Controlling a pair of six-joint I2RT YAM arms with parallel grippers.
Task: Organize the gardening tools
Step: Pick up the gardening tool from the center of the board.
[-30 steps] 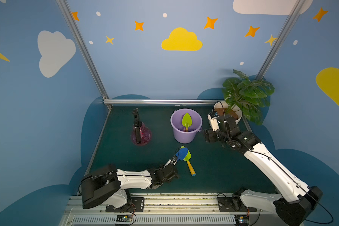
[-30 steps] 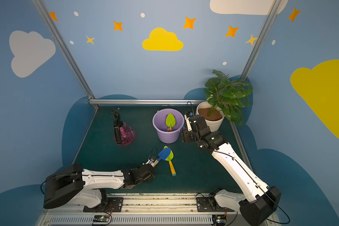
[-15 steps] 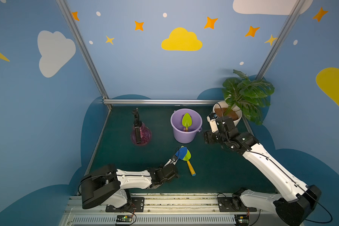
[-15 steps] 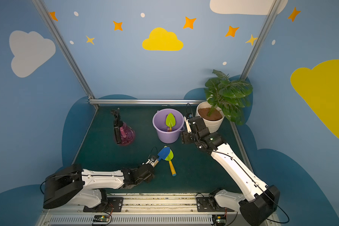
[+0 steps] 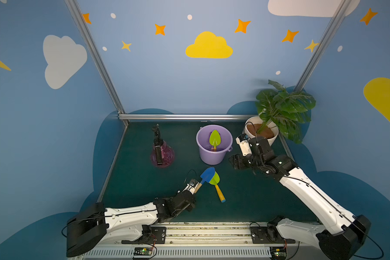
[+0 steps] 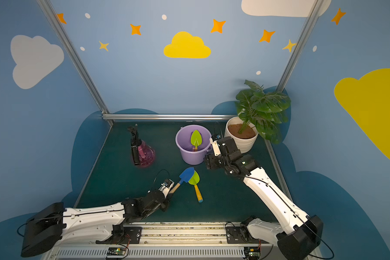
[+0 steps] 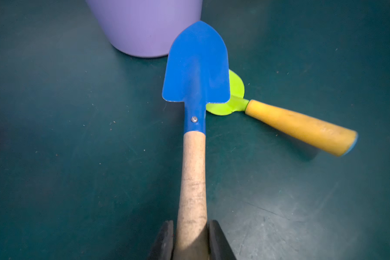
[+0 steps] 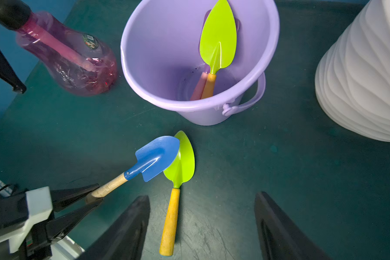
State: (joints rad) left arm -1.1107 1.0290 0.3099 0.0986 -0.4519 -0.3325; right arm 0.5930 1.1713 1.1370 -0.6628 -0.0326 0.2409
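While my left claw (image 7: 190, 227) is clamped tight on the wooden handle end of the one blue spade (image 7: 196, 67), my right claw (image 8: 202, 202) hangs just beside the lilac bucket (image 8: 203, 117), on its right and a little to the front, jaws spread wide and gripping nothing. I count four hand tools. Two are inside the bucket: one lime-green trowel (image 8: 218, 40) leaning blade up against the far wall, and one pink-handled scoop (image 8: 199, 86) tucked behind it, mostly hidden. Two are outside, just in front of the bucket: the spade, whose blade points at the bucket and overlaps the blade of the second lime-green trowel (image 8: 180, 164). That trowel lies flat on the green mat (image 8: 302, 180), its yellow handle pointing away from the bucket. I cannot tell whether the two blades touch. The one pink spray bottle (image 5: 161, 154) stands upright to the left of the bucket, apart from it. The one white ribbed plant pot (image 8: 358, 90) stands near the bucket, behind it and to the right.
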